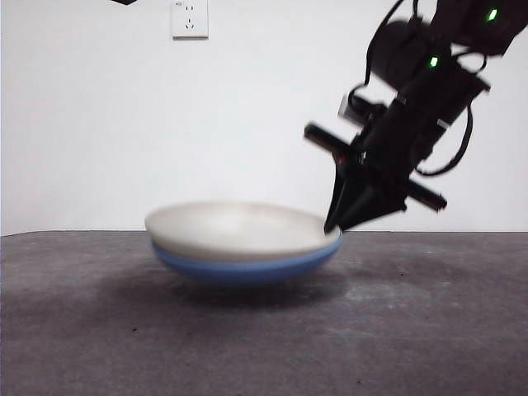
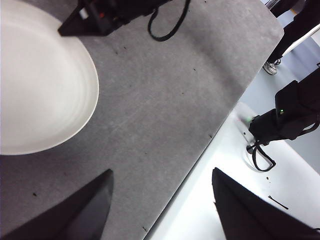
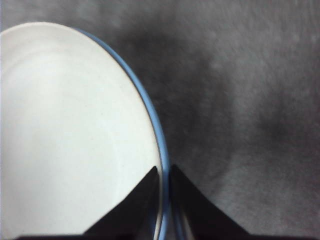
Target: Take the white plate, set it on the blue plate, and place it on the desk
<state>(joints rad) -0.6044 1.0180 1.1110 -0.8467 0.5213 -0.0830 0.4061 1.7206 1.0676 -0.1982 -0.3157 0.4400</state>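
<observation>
The white plate (image 1: 239,227) lies nested in the blue plate (image 1: 247,268), and the stack tilts slightly over the dark grey desk (image 1: 412,330). I cannot tell whether it touches the desk. My right gripper (image 1: 332,227) comes down from the upper right and is shut on the stack's right rim. In the right wrist view this gripper (image 3: 162,170) has one jaw on the white plate (image 3: 70,135) and the other outside the blue plate's rim (image 3: 152,115). My left gripper (image 2: 161,172) is open and empty, away from the white plate (image 2: 40,80).
A wall socket (image 1: 189,18) sits high on the white wall. The left arm shows only as a black tip (image 1: 124,2) at the top. In the left wrist view the desk's edge (image 2: 210,135) borders a white base with black gear (image 2: 285,115).
</observation>
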